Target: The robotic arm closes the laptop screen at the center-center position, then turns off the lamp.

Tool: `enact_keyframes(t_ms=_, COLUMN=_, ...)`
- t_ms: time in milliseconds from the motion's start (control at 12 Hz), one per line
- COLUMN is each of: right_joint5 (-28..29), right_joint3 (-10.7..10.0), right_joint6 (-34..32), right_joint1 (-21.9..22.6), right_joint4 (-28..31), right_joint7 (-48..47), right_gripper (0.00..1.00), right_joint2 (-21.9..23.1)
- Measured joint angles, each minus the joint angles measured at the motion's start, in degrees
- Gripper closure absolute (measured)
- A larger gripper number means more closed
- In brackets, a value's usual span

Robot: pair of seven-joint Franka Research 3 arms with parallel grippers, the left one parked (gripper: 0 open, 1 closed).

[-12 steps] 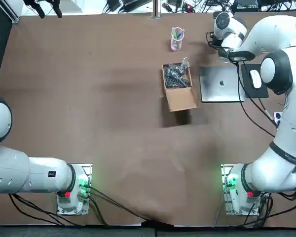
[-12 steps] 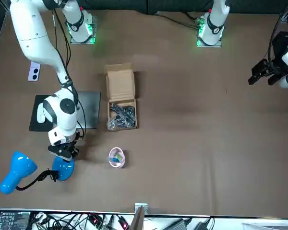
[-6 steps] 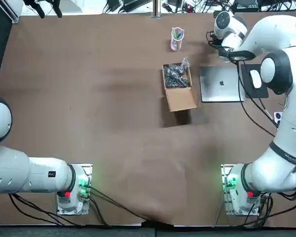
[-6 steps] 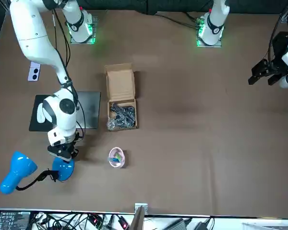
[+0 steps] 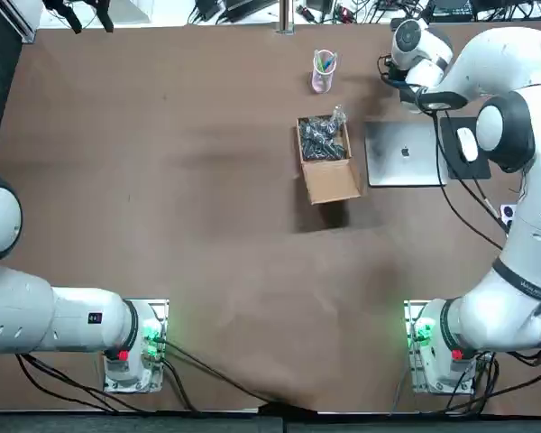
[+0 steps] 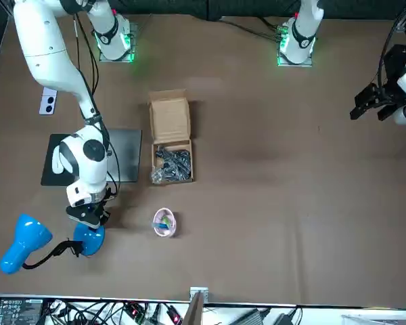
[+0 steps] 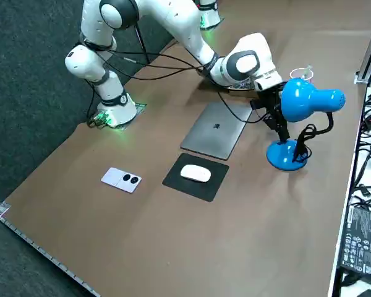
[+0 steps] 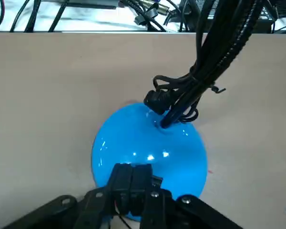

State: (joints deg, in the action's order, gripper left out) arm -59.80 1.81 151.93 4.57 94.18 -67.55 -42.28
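Note:
The silver laptop (image 5: 404, 153) lies shut and flat on the table, right of centre, also seen from the side (image 7: 213, 129). The blue lamp stands at the far edge, with its round base (image 6: 88, 238) on the table and its head (image 7: 309, 102) on a black neck. My right gripper (image 8: 133, 186) is shut, its two black fingertips pressed together just over the lamp base (image 8: 150, 143). From across the table the gripper (image 6: 88, 218) points down at the near rim of the base. In the top view my wrist hides the lamp.
An open cardboard box (image 5: 325, 158) with black parts sits left of the laptop. A pink cup (image 5: 324, 70) stands beyond it. A white mouse on a black pad (image 5: 467, 144) lies right of the laptop, a small white device (image 7: 122, 179) nearer the right arm's base. Cables crowd the far edge.
My right wrist has crept slightly toward the far edge and the lamp base. Laptop, lamp and the other objects have not moved.

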Motion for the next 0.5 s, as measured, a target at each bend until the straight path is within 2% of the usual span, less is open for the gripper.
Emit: enact_keyframes(t_ms=500, right_joint5=-1.1, right_joint3=-0.1, right_joint6=0.0, right_joint1=-0.3, right_joint4=0.0, right_joint7=0.0, right_gripper=0.98, right_joint2=-0.1)
